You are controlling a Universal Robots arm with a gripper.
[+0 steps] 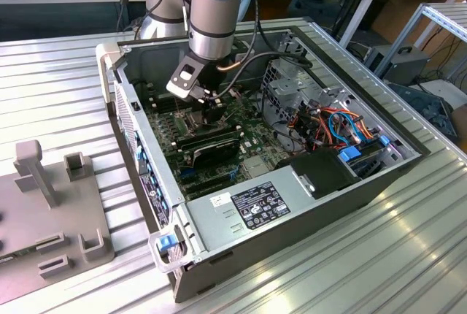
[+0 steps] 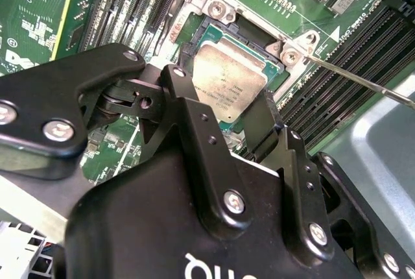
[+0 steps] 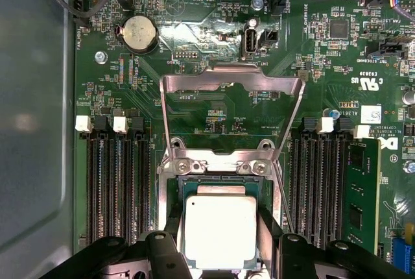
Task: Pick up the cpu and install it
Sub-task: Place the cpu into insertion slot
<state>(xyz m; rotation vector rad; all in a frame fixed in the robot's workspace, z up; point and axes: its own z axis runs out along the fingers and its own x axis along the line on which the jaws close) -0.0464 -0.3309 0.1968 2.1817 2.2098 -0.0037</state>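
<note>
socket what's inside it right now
The cpu sits in the socket opening, silver top up, with the plate hinged open. What lies beneath the cpu is covered; whether it is fully seated is unclear.

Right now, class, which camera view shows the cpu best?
The first wrist view: the cpu faces the camera squarely, over the open socket. The second wrist view shows it aslant, partly behind the gripper. The exterior view leaves it too small to tell.

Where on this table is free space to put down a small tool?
Free: the slatted table bordered by the grey fixture plate and computer case, also beside the case at the exterior view's right. Crowded: inside the case, around the gripper and cables.
</note>
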